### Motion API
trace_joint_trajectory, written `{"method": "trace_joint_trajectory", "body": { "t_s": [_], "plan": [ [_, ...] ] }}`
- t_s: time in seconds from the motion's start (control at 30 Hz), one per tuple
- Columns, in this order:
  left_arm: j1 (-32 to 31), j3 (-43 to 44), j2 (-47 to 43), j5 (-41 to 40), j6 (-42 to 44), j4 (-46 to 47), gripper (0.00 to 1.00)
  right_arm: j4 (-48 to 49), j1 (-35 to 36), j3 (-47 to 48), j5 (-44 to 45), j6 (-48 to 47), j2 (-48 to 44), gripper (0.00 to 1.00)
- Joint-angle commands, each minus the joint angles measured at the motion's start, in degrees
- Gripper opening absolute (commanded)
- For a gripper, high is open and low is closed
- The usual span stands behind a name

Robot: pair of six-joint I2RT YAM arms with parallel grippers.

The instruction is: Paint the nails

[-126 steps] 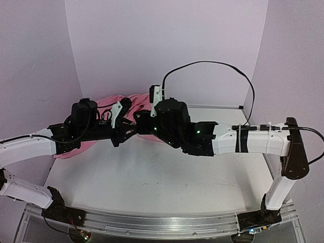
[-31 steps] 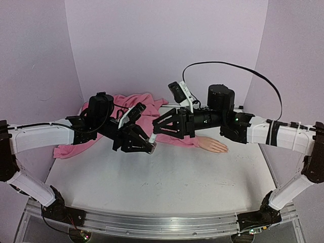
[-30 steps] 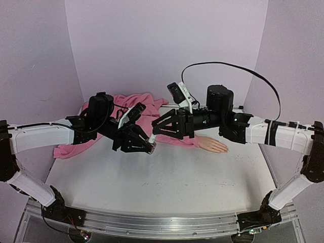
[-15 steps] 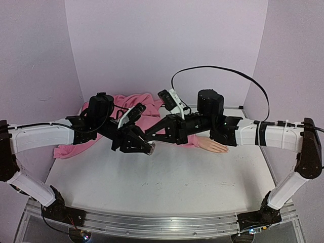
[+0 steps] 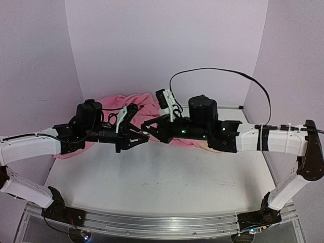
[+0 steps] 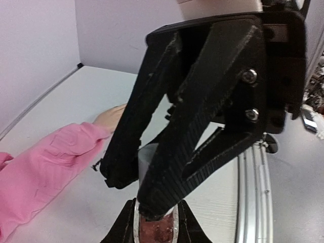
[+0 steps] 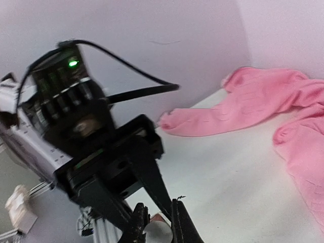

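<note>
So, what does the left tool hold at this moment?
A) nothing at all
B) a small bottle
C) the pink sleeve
B: in the left wrist view the left tool is shut on the small bottle, and the right tool pinches its top.

left arm (image 5: 30, 146) and right arm (image 5: 276, 142) stretch inward, left tool (image 5: 143, 138) and right tool (image 5: 146, 129) clamped tight, tips meeting

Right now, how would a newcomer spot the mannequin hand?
Find the crumpled pink garment at the back of the white table. Follow its long sleeve to the cuff: the small peach mannequin hand pokes out, bare skin tone against pink cloth.
</note>
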Motion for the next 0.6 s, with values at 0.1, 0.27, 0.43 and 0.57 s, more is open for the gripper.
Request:
{"method": "trace_joint_trajectory", "body": {
  "t_s": [0.1, 0.27, 0.43, 0.57],
  "plan": [
    [0.8, 1.3, -3.0, -19.4, 3.6, 3.1, 0.34, -2.7, 6.4, 1.7, 30.6, 2.3, -1.3, 0.0],
    [0.8, 2.2, -3.1, -10.7, 2.2, 3.1, 0.92, -2.6, 4.8, 0.4, 33.6, 0.1, -2.9, 0.0],
    [0.8, 1.4, -5.9, -9.8, 3.1, 3.2, 0.95, -2.0, 2.1, -6.2, 35.4, -2.6, -4.9, 0.0],
    [0.8, 0.9, -7.3, -15.4, 3.2, 3.1, 0.95, 3.1, 2.0, -13.3, 33.7, -4.9, -4.3, 0.0]
  ]
}}
